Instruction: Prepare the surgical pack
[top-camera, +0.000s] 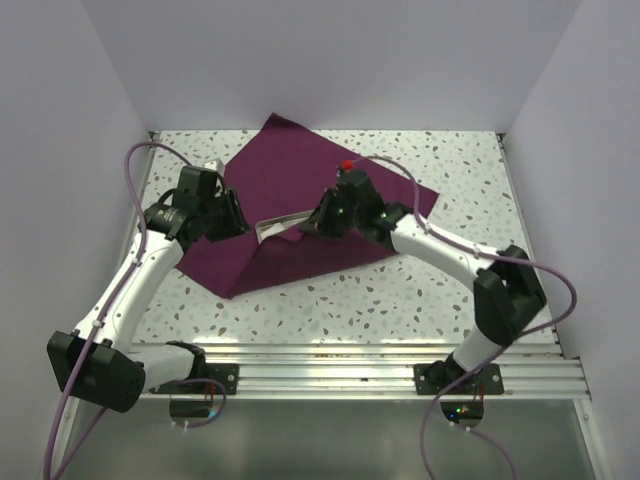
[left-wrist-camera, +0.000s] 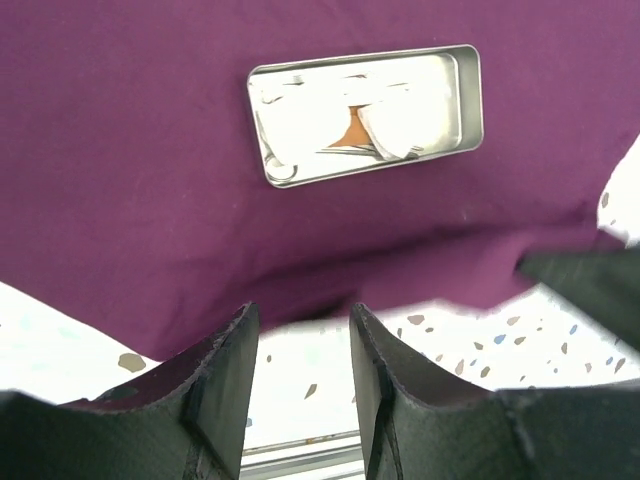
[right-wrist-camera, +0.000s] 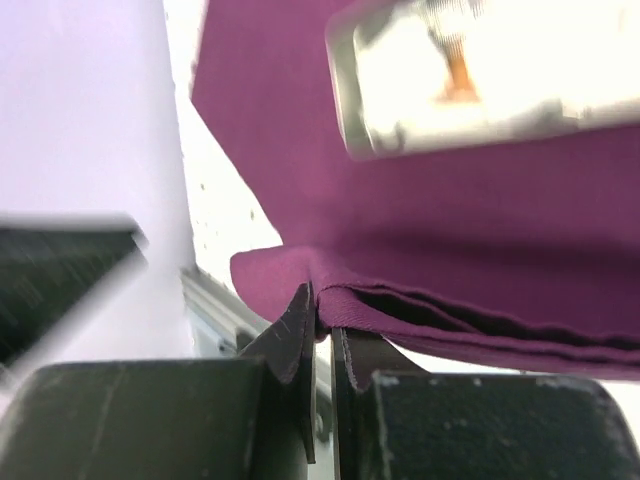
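Note:
The surgical pack is a deep purple-maroon fabric sheet (top-camera: 300, 190) spread over the middle of the speckled table. A shallow metal tray (left-wrist-camera: 365, 112) with white and orange items lies on the sheet; it also shows blurred in the right wrist view (right-wrist-camera: 480, 75). My right gripper (top-camera: 312, 226) is shut on a folded edge of the sheet (right-wrist-camera: 420, 300) and holds it lifted beside the tray. My left gripper (top-camera: 238, 213) is open and empty at the sheet's left side; its fingers (left-wrist-camera: 225, 385) hover over the sheet's near edge (left-wrist-camera: 400, 270).
White walls enclose the table on three sides. An aluminium rail (top-camera: 330, 370) runs along the near edge between the arm bases. A small red object (top-camera: 347, 165) shows on the right arm near the wrist.

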